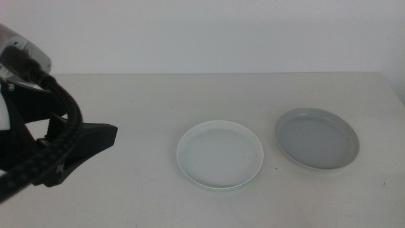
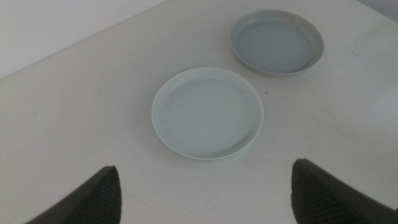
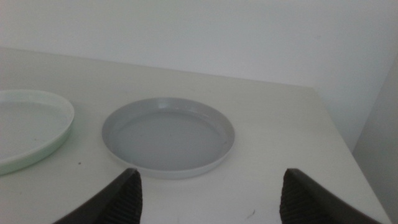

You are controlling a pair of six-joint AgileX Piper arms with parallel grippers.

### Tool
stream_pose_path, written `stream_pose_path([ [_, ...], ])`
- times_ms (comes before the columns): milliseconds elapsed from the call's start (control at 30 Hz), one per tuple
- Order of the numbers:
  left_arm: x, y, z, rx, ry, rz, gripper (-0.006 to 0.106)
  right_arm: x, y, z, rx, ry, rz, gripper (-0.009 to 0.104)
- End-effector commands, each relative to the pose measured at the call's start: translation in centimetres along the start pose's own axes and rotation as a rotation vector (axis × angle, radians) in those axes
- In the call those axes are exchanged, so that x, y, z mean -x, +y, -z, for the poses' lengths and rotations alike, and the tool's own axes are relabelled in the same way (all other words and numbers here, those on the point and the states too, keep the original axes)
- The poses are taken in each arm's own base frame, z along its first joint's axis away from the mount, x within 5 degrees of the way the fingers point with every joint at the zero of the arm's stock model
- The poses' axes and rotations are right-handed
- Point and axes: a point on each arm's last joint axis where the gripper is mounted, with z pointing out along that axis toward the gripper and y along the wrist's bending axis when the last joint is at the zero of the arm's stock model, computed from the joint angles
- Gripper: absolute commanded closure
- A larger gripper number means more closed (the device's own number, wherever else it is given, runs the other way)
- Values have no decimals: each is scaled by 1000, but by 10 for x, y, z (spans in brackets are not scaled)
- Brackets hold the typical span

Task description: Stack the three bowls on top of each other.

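Observation:
A pale mint green bowl (image 1: 220,155) lies at the table's middle; it also shows in the left wrist view (image 2: 207,112) and the right wrist view (image 3: 28,124). A grey bowl (image 1: 316,138) lies just right of it, apart from it, and shows in both wrist views (image 2: 278,41) (image 3: 168,137). No separate white bowl shows; I cannot tell whether it lies inside the mint one. My left gripper (image 1: 88,144) (image 2: 205,193) is open and empty, above the table left of the mint bowl. My right gripper (image 3: 208,193) is open and empty, short of the grey bowl, and is out of the middle view.
The pale table (image 1: 158,95) ends at a white wall at the back. Its right edge (image 3: 339,137) runs close beyond the grey bowl. The left arm's black cable (image 1: 63,107) hangs over the table's left part.

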Motion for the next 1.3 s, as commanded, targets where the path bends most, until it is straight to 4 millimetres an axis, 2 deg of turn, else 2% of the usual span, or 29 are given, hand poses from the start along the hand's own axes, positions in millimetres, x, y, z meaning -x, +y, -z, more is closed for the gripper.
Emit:
stream_pose_path([
  [0, 12, 0, 7, 13, -86, 10, -5, 18, -2, 5, -19, -96, 9, 39],
  [167, 12, 0, 7, 13, -86, 10, -5, 68, -4, 16, 12, 6, 5, 39],
  [367, 12, 0, 7, 13, -86, 10, -5, 141, -7, 19, 49, 169, 10, 39],
  [467, 12, 0, 7, 13, -86, 10, -5, 178, -9, 5, 72, 258, -38, 39],
  [567, 12, 0, 7, 13, -86, 10, -5, 206, -10, -21, 78, 410, -163, 39],
  [633, 12, 0, 7, 13, -86, 10, -5, 219, -11, -42, 65, 497, -229, 39],
  [733, 12, 0, 7, 13, -86, 10, -5, 232, -14, -77, 53, 577, -240, 39],
  [833, 12, 0, 7, 13, -86, 10, -5, 232, -14, -117, 54, 643, -239, 39],
  [1000, 12, 0, 7, 13, -86, 10, -5, 214, -24, -179, 55, 755, -224, 39],
  [1200, 12, 0, 7, 13, -86, 10, -5, 174, -56, -261, 30, 921, -240, 39],
  [1267, 12, 0, 7, 13, -86, 10, -5, 153, -65, -287, 31, 1007, -245, 39],
])
